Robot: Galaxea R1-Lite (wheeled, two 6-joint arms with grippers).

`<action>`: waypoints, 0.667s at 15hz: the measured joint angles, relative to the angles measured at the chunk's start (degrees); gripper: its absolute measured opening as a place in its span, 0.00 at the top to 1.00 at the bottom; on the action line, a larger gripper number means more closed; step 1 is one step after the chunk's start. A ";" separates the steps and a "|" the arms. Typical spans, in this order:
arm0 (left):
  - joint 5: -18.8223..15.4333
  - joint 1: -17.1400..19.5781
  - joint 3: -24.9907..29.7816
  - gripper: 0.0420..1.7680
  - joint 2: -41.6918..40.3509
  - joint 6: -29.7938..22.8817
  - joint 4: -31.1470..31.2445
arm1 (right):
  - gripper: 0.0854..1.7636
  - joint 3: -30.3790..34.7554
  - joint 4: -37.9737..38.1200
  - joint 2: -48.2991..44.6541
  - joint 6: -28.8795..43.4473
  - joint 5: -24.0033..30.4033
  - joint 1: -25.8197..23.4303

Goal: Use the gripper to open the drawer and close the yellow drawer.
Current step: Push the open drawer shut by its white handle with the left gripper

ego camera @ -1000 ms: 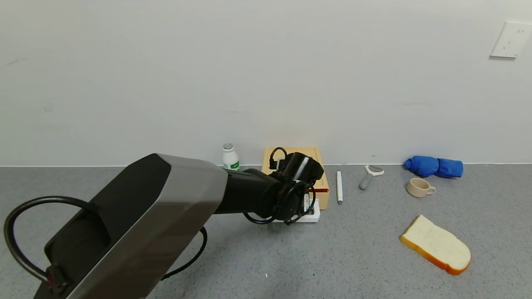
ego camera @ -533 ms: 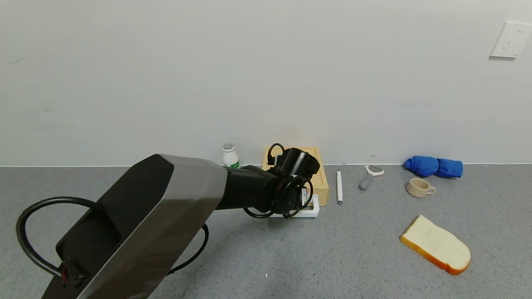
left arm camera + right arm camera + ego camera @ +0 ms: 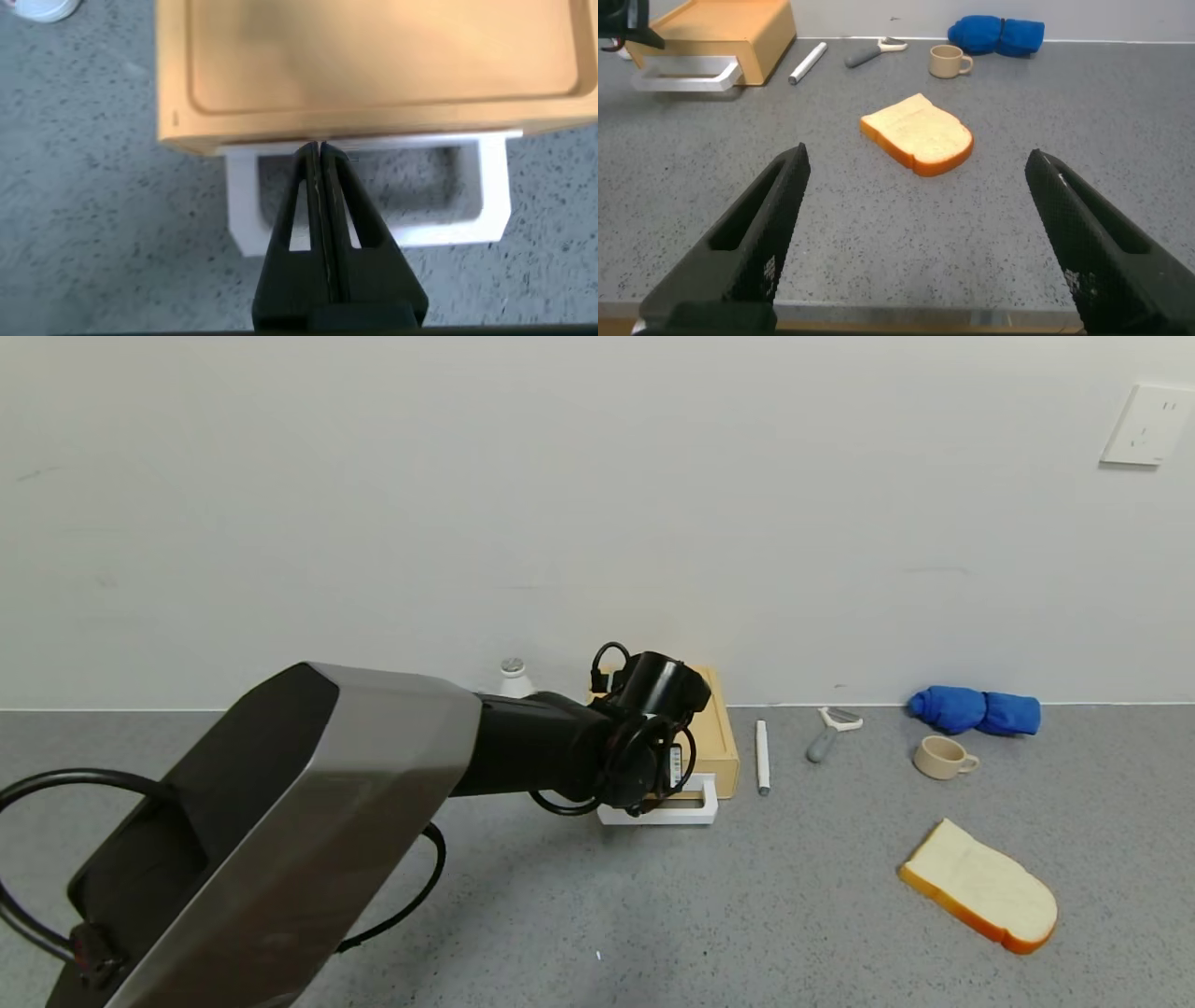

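The yellow drawer [image 3: 719, 739] is a flat tan box against the wall; its tray sits flush in the box. Its white loop handle [image 3: 702, 810] sticks out toward me and also shows in the left wrist view [image 3: 493, 191]. My left gripper [image 3: 320, 149] is shut with nothing between its fingers. Its tips are above the handle loop, clear of the drawer front [image 3: 374, 131]. In the head view the left wrist [image 3: 644, 747] hides the fingers. My right gripper [image 3: 917, 157] is open and empty, low over the table's near side, out of the head view.
A small white bottle [image 3: 512, 677] stands just left of the box, behind my left arm. To the right of the box lie a white pen [image 3: 763, 756], a peeler [image 3: 826, 733], a beige cup [image 3: 943, 756], a blue cloth [image 3: 976, 711] and a bread slice [image 3: 980, 887].
My left gripper has moved toward the wall, pushing the drawer front. The tray, partly pulled out before, has slid into the box, and the handle has moved back with it.
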 joint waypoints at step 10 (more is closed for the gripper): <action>-3.15 -0.57 1.46 0.96 -12.02 0.63 18.97 | 0.04 0.00 -0.09 0.00 0.00 0.02 0.00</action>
